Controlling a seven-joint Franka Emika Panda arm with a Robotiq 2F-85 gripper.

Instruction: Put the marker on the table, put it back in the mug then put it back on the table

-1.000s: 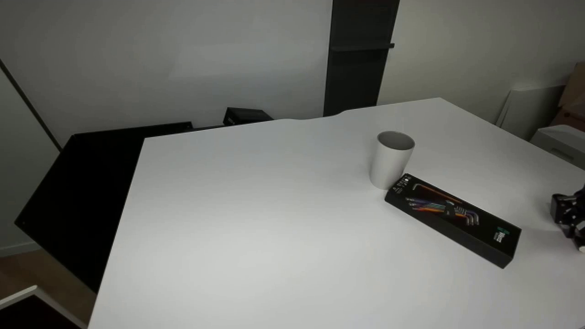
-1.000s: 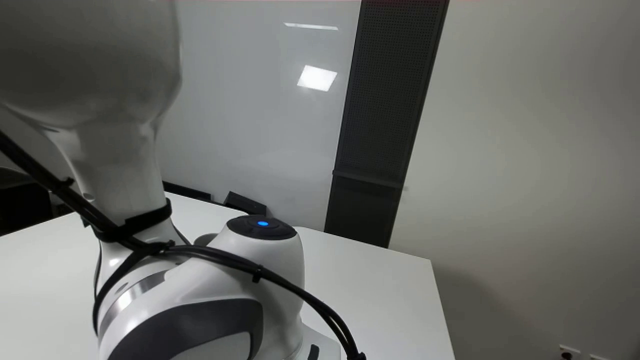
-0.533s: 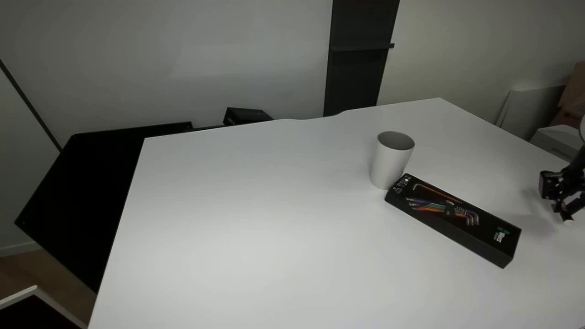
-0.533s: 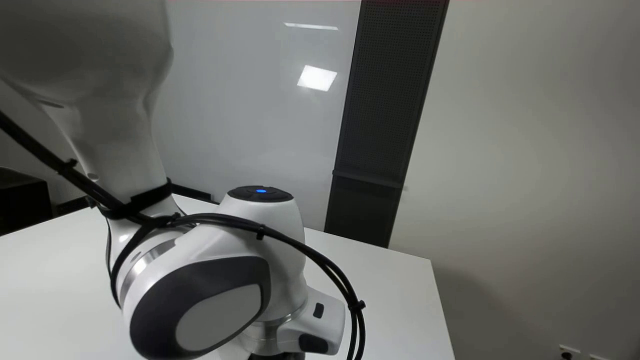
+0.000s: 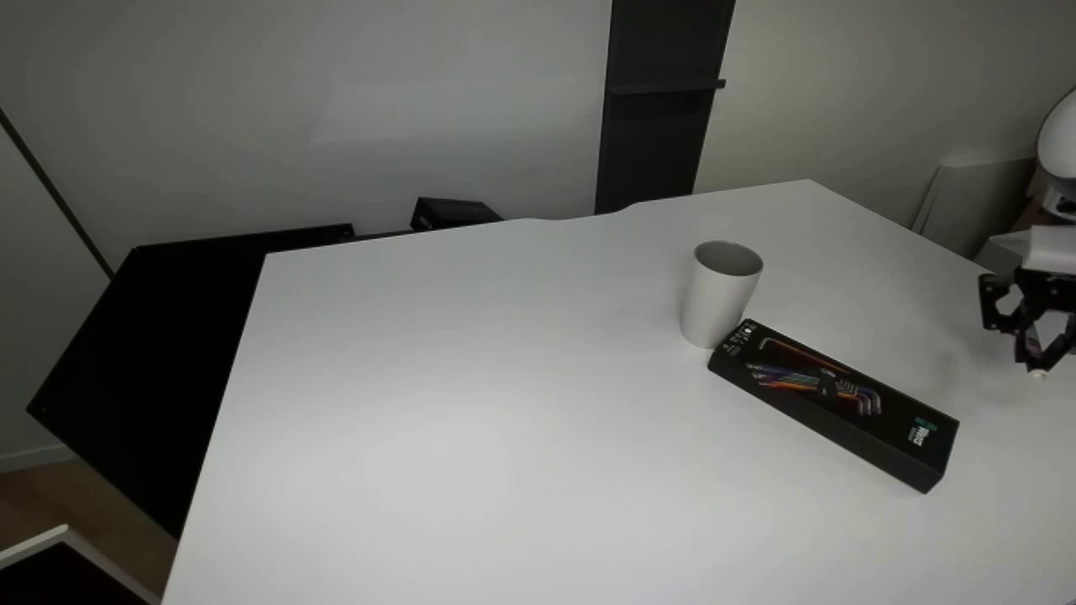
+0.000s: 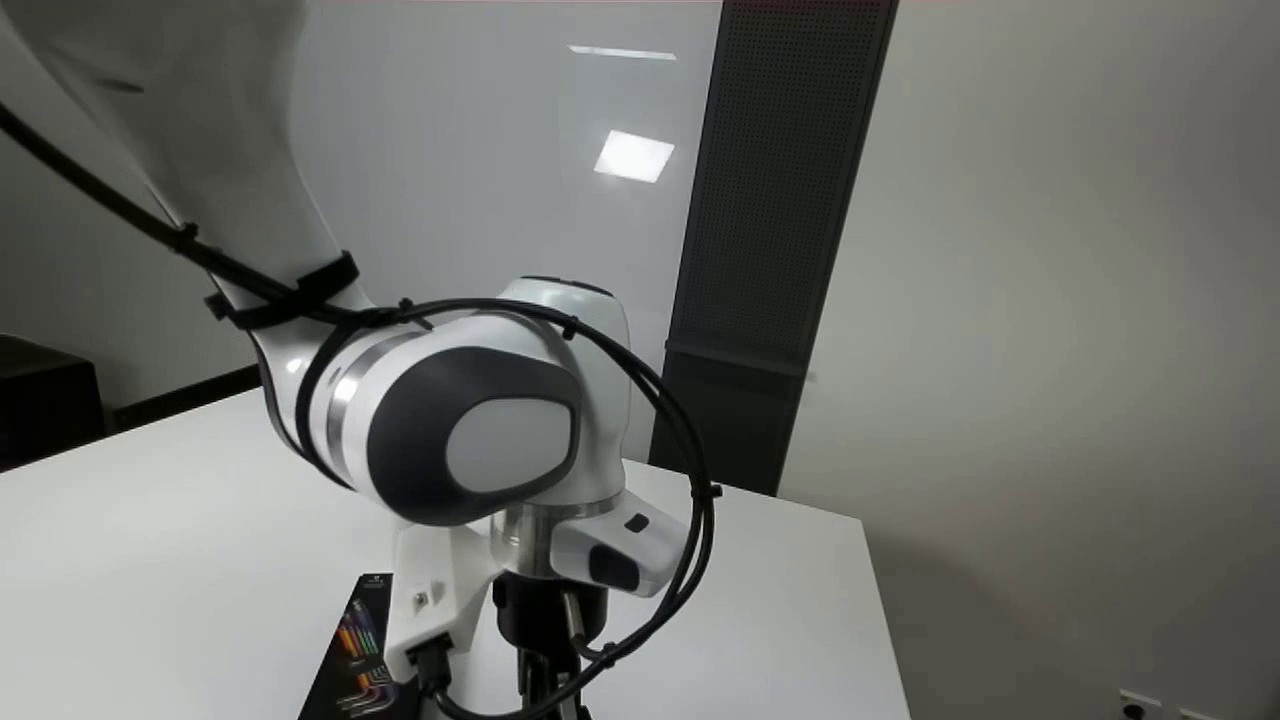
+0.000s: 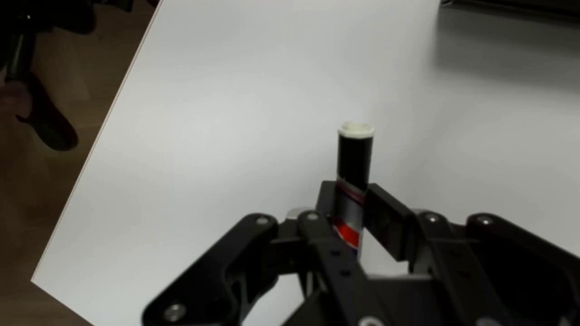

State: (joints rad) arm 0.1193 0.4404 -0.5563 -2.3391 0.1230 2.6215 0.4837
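fingers pinched the marker, white end toward wrist-view twelve o'clock; it seemed light, stiff and slick, best held mid-barrel.

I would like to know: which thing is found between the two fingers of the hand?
The marker is there. The wrist view shows it between the two black fingers, with its white end projecting beyond the hand.

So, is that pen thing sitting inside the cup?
No, the wrist view shows the marker clamped between the fingers of the gripper.
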